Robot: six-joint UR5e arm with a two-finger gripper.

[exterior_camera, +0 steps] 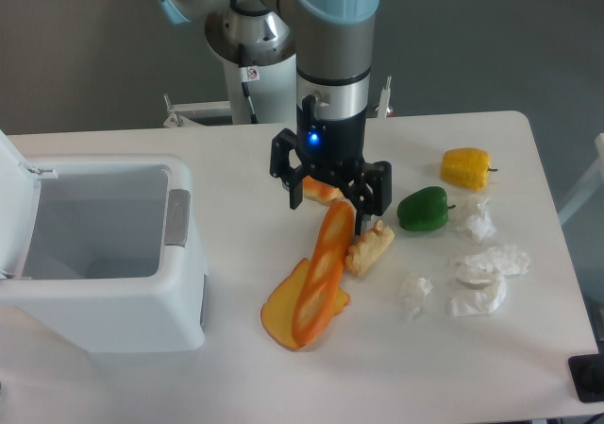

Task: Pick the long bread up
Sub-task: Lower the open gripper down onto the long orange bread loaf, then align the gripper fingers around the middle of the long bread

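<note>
The long bread is a slim glossy orange baguette lying diagonally in the middle of the table, its lower end resting on a flat orange-yellow slab. My gripper hovers high above the bread's upper end, open, with one finger on each side of that end and nothing held. A small pale beige chunk lies against the bread's right side.
A white open bin stands at the left. An orange item sits under the gripper. To the right lie a green pepper, a yellow pepper and several crumpled white papers.
</note>
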